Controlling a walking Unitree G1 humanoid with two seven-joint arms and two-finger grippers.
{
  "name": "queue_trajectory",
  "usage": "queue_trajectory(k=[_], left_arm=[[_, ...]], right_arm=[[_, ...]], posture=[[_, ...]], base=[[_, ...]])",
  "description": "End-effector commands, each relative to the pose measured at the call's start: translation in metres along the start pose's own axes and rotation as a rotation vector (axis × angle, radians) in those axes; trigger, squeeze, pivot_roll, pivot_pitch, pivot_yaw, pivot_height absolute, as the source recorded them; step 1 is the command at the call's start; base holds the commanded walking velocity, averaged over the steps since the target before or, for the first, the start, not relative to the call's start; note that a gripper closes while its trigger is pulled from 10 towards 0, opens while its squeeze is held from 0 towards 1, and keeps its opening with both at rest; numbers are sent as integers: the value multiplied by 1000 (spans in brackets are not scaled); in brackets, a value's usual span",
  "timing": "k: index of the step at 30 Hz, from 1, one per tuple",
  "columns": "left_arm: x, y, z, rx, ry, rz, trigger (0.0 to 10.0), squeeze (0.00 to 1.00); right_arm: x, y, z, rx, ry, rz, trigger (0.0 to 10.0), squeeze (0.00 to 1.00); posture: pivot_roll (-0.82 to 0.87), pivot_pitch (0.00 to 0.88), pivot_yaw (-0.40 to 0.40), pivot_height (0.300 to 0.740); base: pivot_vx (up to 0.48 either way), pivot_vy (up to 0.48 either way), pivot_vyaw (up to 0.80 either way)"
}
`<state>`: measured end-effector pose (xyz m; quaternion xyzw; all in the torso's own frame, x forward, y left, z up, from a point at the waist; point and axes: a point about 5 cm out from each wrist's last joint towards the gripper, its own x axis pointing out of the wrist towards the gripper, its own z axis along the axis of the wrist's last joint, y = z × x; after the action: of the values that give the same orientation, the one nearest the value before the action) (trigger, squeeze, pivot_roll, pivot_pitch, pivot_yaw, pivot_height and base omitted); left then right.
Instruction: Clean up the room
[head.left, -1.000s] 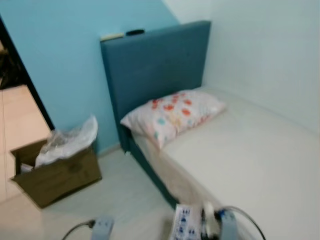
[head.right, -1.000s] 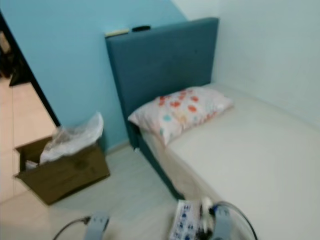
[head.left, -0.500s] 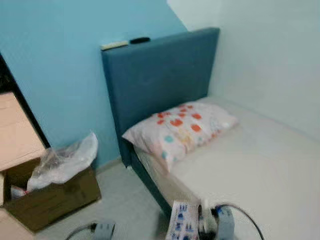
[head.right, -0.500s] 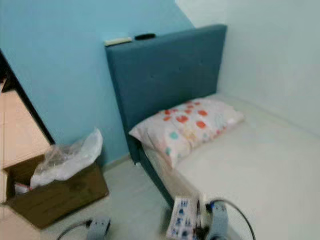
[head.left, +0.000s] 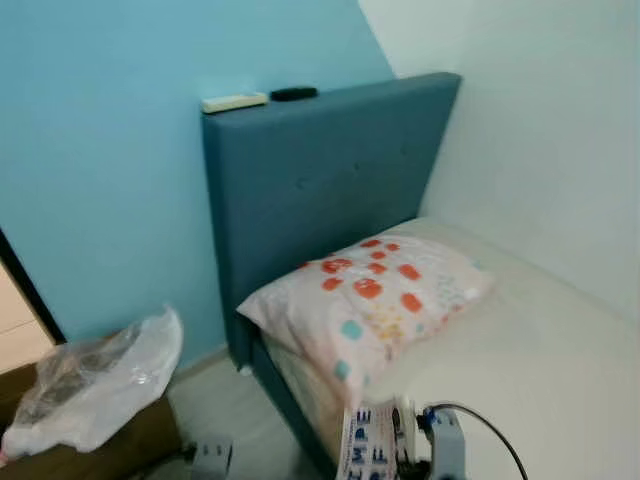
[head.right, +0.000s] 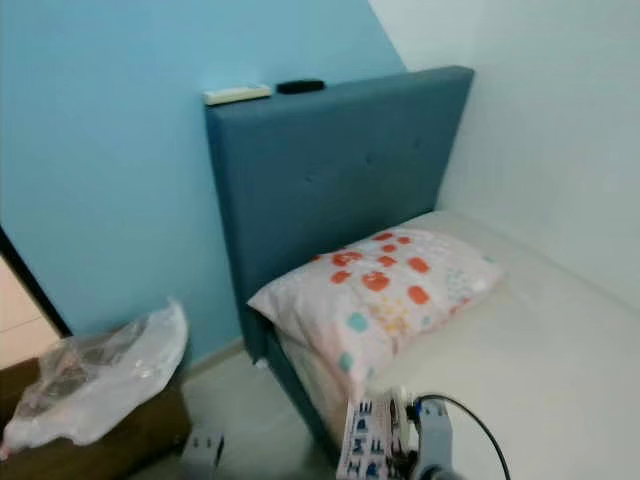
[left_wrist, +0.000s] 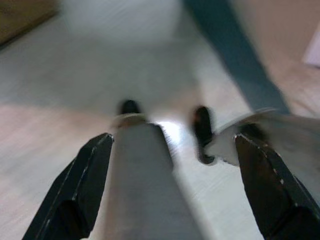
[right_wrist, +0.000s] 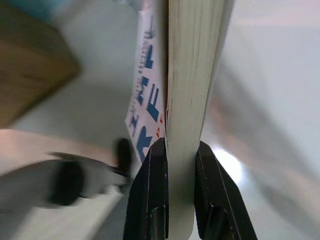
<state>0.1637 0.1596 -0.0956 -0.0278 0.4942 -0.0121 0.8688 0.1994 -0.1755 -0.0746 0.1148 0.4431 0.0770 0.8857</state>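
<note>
My right gripper (right_wrist: 179, 187) is shut on a thick book (right_wrist: 187, 75) with a white cover and blue lettering, held edge-on. In the left eye view the book (head.left: 365, 443) shows at the bottom, just in front of the bed's near edge. My left gripper (left_wrist: 170, 185) is open over the pale floor with nothing between its fingers; its wrist (head.left: 212, 457) shows low at the bottom left. A cardboard box (head.left: 95, 455) holding a crumpled clear plastic bag (head.left: 95, 385) stands on the floor at the left.
A bed with a white mattress (head.left: 540, 370) and a blue headboard (head.left: 320, 190) fills the right side. A flower-patterned pillow (head.left: 370, 300) lies at its head. A white remote (head.left: 233, 101) and a black object (head.left: 293, 94) rest on the headboard's top. A blue wall stands behind.
The camera has moved forward: the bed and pillow loom larger and the box has slid to the lower left. The book stays in my right gripper.
</note>
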Motion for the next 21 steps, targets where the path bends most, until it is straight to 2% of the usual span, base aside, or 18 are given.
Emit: queue_trajectory(k=[1,4,16,17,18,19,21], left_arm=[[1,-3,4,11,-13,-13,10000,0],[1,-2,5,28,-9,-15,10000,0],[0,4,6,38,-8,-2,10000,0],[0,6,6,27,-8,3,10000,0],[0,8,6,24,-8,8,10000,0],[0,8,6,24,-8,8,10000,0],[0,10,7,24,-8,13,10000,0]], right_arm=[[-2,-7,2,-1,-14,-16,10000,0],[-2,-6,3,15,-25,-17,10000,0],[-2,-9,13,92,-95,-38,10000,0],[-3,-13,18,113,-124,-57,10000,0],[-8,-26,29,177,-193,-137,10000,0],[-8,-26,29,177,-193,-137,10000,0],[-23,-59,48,330,-337,-315,10000,0]], posture=[[-108,0,-75,733],[-108,0,-65,733],[-106,0,-48,733],[-104,0,-44,733],[-108,0,-39,733],[-108,0,-39,733],[-113,0,-34,733]], base=[[0,0,0],[0,-260,0],[0,-465,0],[0,0,0],[0,0,0],[0,0,0],[0,0,0]])
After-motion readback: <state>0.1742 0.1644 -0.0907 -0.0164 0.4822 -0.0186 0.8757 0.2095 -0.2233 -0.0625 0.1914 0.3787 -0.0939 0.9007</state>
